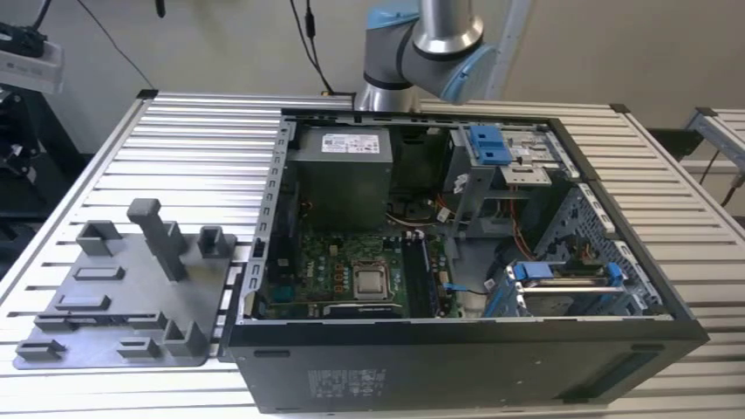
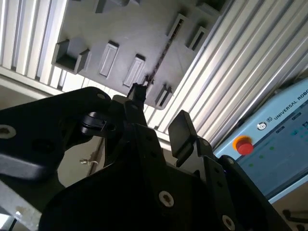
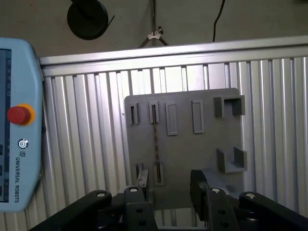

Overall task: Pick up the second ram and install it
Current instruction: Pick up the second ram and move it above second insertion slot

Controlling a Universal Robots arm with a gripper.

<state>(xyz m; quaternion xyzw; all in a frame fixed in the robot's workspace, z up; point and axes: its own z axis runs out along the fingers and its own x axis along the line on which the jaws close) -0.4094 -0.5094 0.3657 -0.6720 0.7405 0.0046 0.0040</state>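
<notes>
While the arm [image 1: 425, 35] stands behind the open computer case [image 1: 466, 367] at top centre of the exterior view, the grey holder tray [image 1: 117, 297] lies on the slatted table [image 1: 198, 140] at that view's lower left, just beside the case.

In the first wrist view the second ram [image 3: 155, 142] stands on edge in the tray's slots. It shows as a thin dark line, ahead of the gripper [image 3: 168, 185], whose fingers are partly open and hold nothing.

In the second wrist view the ram [image 2: 162, 53] runs away from the gripper [image 2: 159, 113]. One fingertip [image 2: 137, 94] seems just beside its near end, though I cannot tell whether they touch.
</notes>
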